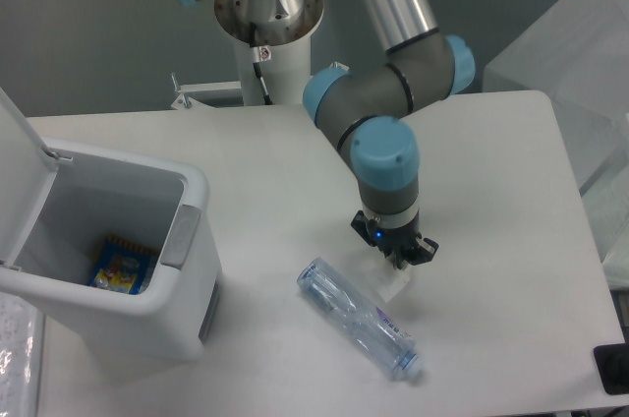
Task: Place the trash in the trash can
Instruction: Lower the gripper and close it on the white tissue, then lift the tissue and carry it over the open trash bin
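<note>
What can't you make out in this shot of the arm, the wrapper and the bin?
- Gripper: its own body hides the fingertips; open or shut on the wrapper cannot be told.
- Wrapper: translucent and partly under the gripper; its outline is unclear.
- Bottle label: too small to read.
- Bin: its near wall hides most of the floor; lid cut off by the left edge.
- Packet inside: print too small.

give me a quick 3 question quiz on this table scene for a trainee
1. True or false: the bin lid is open.
2. What lies nearest the end effector: A) wrapper B) bin C) table edge?
3. Fill in: the bottle lies on its ____.

Key: 1 true; 2 A; 3 side.
</note>
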`<state>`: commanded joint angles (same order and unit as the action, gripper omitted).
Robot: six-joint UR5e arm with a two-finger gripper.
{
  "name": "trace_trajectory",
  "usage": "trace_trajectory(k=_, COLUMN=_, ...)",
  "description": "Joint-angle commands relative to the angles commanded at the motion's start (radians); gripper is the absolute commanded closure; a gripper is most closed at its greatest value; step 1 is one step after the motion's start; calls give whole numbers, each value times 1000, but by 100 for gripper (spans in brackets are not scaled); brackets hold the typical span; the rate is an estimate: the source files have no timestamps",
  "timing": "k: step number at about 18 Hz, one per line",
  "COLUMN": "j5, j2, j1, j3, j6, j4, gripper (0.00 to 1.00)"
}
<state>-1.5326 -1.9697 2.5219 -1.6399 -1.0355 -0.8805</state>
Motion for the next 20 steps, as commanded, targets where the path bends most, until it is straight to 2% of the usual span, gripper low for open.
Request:
trace_trajectory(k=3, j5=47, j2=15, j1=-6, j3=38, j6=78, j4=0, gripper=73)
trace_trajectory(k=7, j5=199, j2=29, j1=-18, j3=104, j6=211, j4=-2, gripper=73)
trace_trajectory(k=14, j5=466, j2=133, j1=-43, j3=114, j6=353, j4=-2, gripper=72)
trace_trajectory(k=20, j5=610, j2=199, j1=-107, j3=117, j6=428, j4=-2, gripper=72)
